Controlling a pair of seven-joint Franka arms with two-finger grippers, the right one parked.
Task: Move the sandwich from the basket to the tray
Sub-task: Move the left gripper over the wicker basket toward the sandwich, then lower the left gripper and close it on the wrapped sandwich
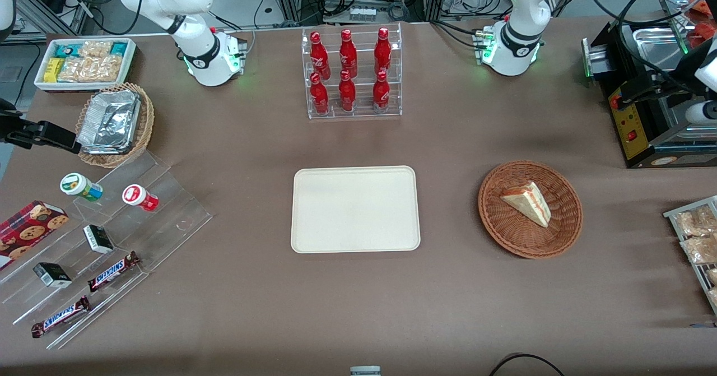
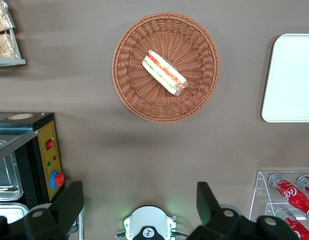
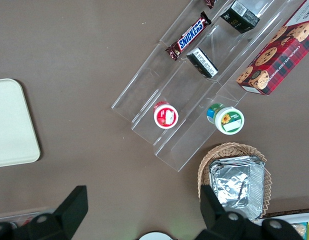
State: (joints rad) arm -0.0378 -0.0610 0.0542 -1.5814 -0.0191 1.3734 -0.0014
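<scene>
The sandwich (image 1: 526, 202) (image 2: 164, 72), a pale wedge with red, orange and green layers on its cut edge, lies inside the round reddish-brown basket (image 1: 498, 230) (image 2: 129, 95). The cream tray (image 1: 355, 209) (image 2: 292, 77) lies flat beside the basket, toward the parked arm's end, with nothing on it. My gripper (image 2: 138, 202) hangs high above the table, farther from the front camera than the basket, over the working arm's base. It is open, its two black fingers (image 2: 69, 205) wide apart and holding nothing.
A clear rack of red bottles (image 1: 352, 73) stands farther from the front camera than the tray. A black machine with a red button (image 1: 644, 124) (image 2: 47, 160) and a rack of snack packets (image 1: 694, 236) are both on the same side of the basket. Acrylic steps with snacks (image 1: 101, 236) are toward the parked arm's end.
</scene>
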